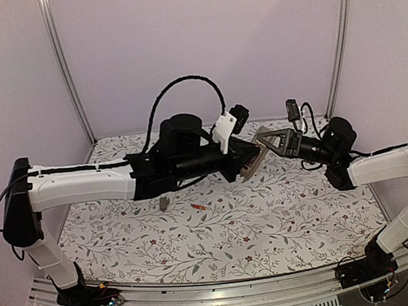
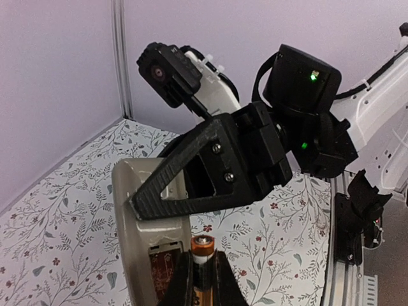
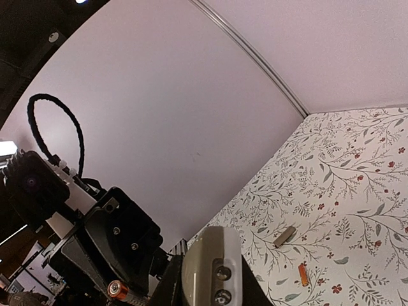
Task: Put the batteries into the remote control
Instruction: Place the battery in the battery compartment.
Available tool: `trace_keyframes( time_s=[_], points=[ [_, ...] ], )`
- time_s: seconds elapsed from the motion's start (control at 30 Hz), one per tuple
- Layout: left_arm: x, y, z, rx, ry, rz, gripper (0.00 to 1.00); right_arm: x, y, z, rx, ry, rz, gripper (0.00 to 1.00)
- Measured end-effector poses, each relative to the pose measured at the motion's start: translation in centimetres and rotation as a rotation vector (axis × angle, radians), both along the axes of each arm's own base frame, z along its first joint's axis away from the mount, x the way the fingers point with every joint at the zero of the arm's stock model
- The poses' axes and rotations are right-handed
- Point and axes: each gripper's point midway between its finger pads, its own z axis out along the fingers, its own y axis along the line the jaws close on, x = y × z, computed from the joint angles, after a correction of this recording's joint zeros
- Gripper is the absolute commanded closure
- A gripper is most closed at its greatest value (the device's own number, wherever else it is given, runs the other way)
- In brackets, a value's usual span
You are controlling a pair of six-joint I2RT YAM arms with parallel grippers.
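My right gripper is shut on the remote control and holds it above the table with its grey-tan back and open battery compartment toward the left gripper. In the right wrist view the remote sits between my right gripper's jaws. My left gripper is shut on an orange-red battery, tip up, just right of the compartment. That battery also shows in the right wrist view. A second battery lies on the table; it also shows in the right wrist view.
A small flat grey plastic piece lies on the floral table left of the loose battery; it also shows in the right wrist view. Walls with metal corner posts close in the back and sides.
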Motion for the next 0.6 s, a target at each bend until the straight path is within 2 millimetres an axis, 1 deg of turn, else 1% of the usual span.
trace_keyframes(
  time_s=[0.1, 0.17, 0.37, 0.47, 0.6],
  points=[
    [0.4, -0.4, 0.3, 0.007, -0.016, 0.010, 1.00, -0.2, 0.2, 0.3, 0.019, -0.003, 0.011, 1.00],
    [0.6, -0.6, 0.2, 0.015, -0.020, 0.016, 1.00, -0.2, 0.2, 0.6, 0.030, -0.010, 0.014, 1.00],
    [1.7, -0.5, -1.5, 0.078, -0.018, 0.074, 1.00, -0.5, 0.2, 1.2, 0.055, -0.022, 0.018, 1.00],
    [2.0, -0.6, -1.8, 0.097, -0.019, 0.091, 1.00, -0.4, 0.1, 1.1, 0.059, -0.014, 0.014, 1.00],
    [2.1, -0.6, -1.8, 0.110, -0.015, 0.099, 0.92, -0.3, 0.0, 1.0, 0.068, -0.007, 0.006, 1.00]
  ],
)
